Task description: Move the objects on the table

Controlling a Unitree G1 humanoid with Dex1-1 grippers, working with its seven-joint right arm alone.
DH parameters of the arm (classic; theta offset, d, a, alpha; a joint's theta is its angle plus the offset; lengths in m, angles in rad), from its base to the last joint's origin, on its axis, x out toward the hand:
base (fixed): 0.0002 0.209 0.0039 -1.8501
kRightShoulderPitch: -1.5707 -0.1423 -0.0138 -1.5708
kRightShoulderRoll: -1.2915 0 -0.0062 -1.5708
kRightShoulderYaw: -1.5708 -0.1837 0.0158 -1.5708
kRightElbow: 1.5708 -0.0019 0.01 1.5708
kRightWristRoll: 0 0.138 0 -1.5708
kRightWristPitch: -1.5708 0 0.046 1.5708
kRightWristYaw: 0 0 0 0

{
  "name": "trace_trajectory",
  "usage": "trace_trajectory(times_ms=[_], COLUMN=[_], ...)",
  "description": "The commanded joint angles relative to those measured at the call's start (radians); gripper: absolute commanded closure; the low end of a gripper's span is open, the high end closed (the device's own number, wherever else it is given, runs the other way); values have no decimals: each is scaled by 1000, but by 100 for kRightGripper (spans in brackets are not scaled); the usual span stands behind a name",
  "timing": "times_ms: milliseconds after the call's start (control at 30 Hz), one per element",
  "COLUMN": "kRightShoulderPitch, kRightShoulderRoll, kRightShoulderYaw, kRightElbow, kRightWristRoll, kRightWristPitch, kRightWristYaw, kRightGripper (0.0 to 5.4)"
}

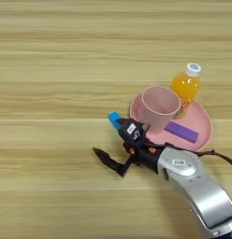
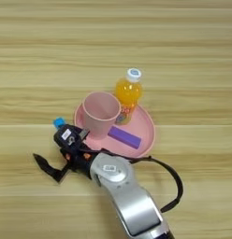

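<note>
The pink plate (image 1: 202, 135) lies right of centre on the wooden worktop (image 1: 57, 70). On it the pale pink cup (image 1: 159, 108) stands upright at the left side, the flat purple block (image 1: 181, 131) lies just right of the cup toward the near rim, and the orange-juice bottle (image 1: 187, 84) stands upright at the far rim. The small blue block (image 1: 114, 119) sits off the plate, just beside its left edge.

The right arm comes in from the near right corner, its claw (image 1: 113, 142) spread wide — one black finger hangs above the blue block, the other (image 1: 103, 156) splays out to the near left over bare wood. Nothing looks held; the block seems to touch neither finger, so no grip is made yet.

The risks, as I judge them, come from crowding. The claw's body is close beside the cup and the plate's rim — a sweep to the right could tip the cup or shove the plate, and the bottle might topple with it. Closing from this pose could also flick the blue block away instead of pinching it.
</note>
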Motion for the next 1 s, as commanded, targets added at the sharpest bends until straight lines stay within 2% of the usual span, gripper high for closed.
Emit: trace_trajectory(times_ms=[33, 367, 633, 833, 1000], kRightShoulderPitch=[-54, -97, -125, -146, -156], kRightShoulderRoll=[22, 34, 28, 10, 5], kRightShoulderYaw=[2, 39, 67, 110, 133], kRightElbow=[-18, 23, 51, 60, 62], kRightWristRoll=[-18, -98, -164, -236, -262], kRightWristPitch=[6, 39, 25, 58, 82], kRightWristYaw=[-44, -101, -123, -113, -96], kRightGripper=[3, 3, 3, 3, 3])
